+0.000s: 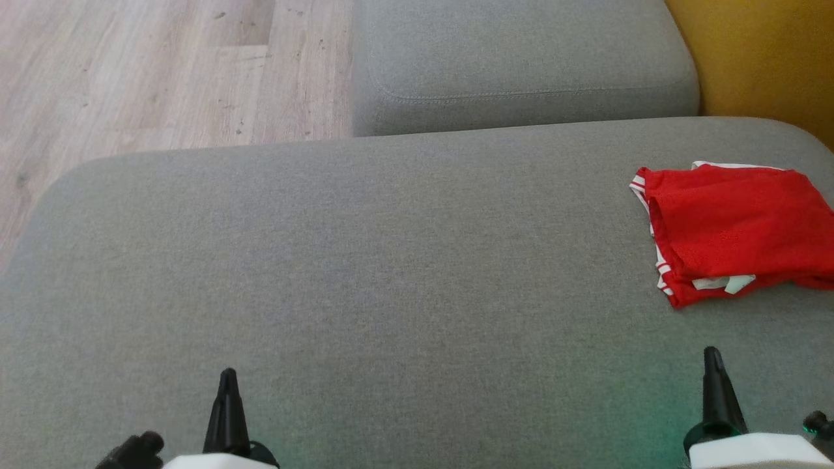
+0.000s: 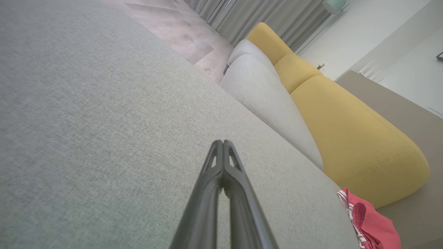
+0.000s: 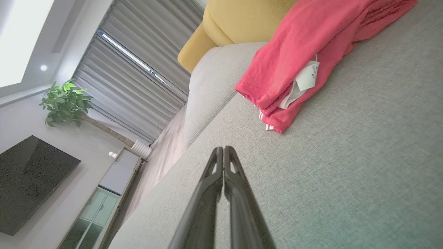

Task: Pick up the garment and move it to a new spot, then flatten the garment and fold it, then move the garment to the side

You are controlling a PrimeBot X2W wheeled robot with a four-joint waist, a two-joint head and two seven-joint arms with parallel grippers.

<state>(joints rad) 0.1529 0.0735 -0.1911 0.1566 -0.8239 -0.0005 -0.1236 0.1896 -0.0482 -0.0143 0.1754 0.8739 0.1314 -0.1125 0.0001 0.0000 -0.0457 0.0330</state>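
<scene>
Grey woven fabric covers the broad sofa cushion point(image 1: 365, 260) that stretches across the scene, with a second grey cushion point(image 1: 521, 58) beyond it, a yellow upholstered backrest point(image 1: 762, 58) at the far right and pale wood-plank flooring point(image 1: 163, 71) at the far left. The folded red mesh garment with white-striped trim point(image 1: 736, 228) lies on the cushion's right side, a white label point(image 1: 723, 283) showing at its near edge. The left hand point(image 1: 228, 381) and right hand point(image 1: 713, 357) hover at the near edge, fingers pressed together, empty, well apart from the garment.
</scene>
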